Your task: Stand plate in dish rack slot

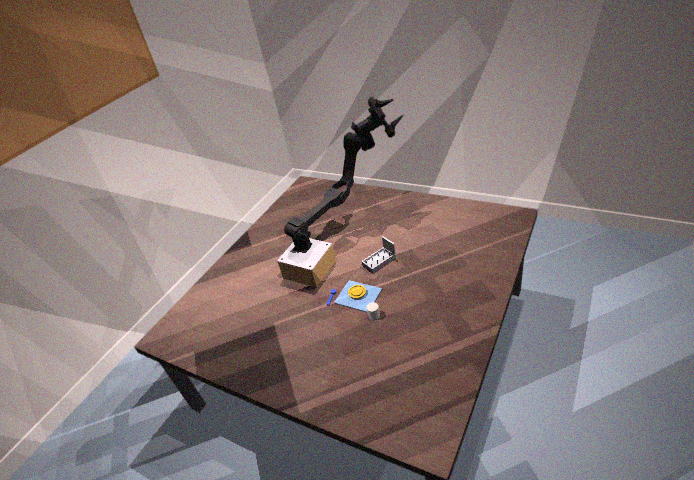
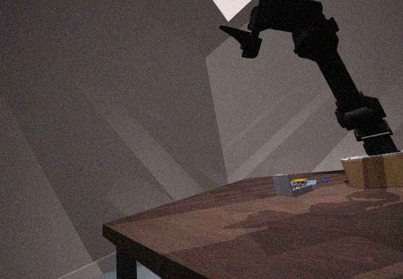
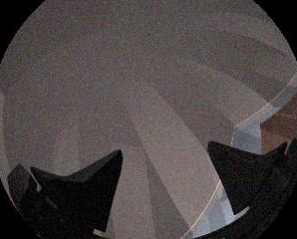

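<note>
The yellow plate point(image 1: 357, 292) point(image 2: 299, 180) lies flat on a light blue mat point(image 1: 373, 292) point(image 2: 312, 182). The small grey dish rack point(image 1: 388, 246) point(image 2: 282, 185) stands on the table beyond the mat in the top view, with a tall panel at one end and short dark pegs on its pale floor. My gripper point(image 1: 397, 108) point(image 3: 166, 151) is open and empty, raised high above the table and far from plate and rack. In the exterior view only one finger shows clearly. The wrist view shows neither plate nor rack.
A whitish cup point(image 1: 373, 311) stands at the mat's near corner. A blue spoon-like utensil point(image 1: 331, 296) point(image 2: 323, 180) lies beside the mat, on the arm base's side. The arm stands on a wooden box point(image 1: 301, 273) point(image 2: 402, 169) with a white top.
</note>
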Robot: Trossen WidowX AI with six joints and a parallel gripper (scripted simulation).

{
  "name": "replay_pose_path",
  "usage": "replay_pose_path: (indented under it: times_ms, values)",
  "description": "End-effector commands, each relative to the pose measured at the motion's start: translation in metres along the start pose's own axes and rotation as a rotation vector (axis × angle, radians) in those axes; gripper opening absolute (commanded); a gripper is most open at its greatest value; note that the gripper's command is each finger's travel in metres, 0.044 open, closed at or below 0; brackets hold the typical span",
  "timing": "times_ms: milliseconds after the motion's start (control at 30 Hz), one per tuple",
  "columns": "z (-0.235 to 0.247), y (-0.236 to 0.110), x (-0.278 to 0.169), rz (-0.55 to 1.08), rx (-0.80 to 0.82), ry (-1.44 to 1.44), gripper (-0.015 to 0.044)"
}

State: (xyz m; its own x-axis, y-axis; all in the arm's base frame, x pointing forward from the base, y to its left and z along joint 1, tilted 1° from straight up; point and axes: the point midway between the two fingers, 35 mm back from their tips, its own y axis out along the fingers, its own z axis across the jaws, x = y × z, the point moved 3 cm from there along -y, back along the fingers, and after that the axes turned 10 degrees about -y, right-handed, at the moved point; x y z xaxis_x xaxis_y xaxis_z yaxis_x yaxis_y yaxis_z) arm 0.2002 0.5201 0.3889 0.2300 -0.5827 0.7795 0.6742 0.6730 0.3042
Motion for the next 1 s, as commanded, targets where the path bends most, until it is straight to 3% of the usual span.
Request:
replay_pose_path:
  times_ms: [0, 367, 967]
  values:
    - [0.001, 0.000, 0.001, -0.003, 0.002, 0.003, 0.0400]
    - [0.050, -0.030, 0.077, -0.160, 0.138, 0.204, 0.0400]
    - [0.123, -0.111, 0.194, -0.326, 0.448, 0.678, 0.0400]
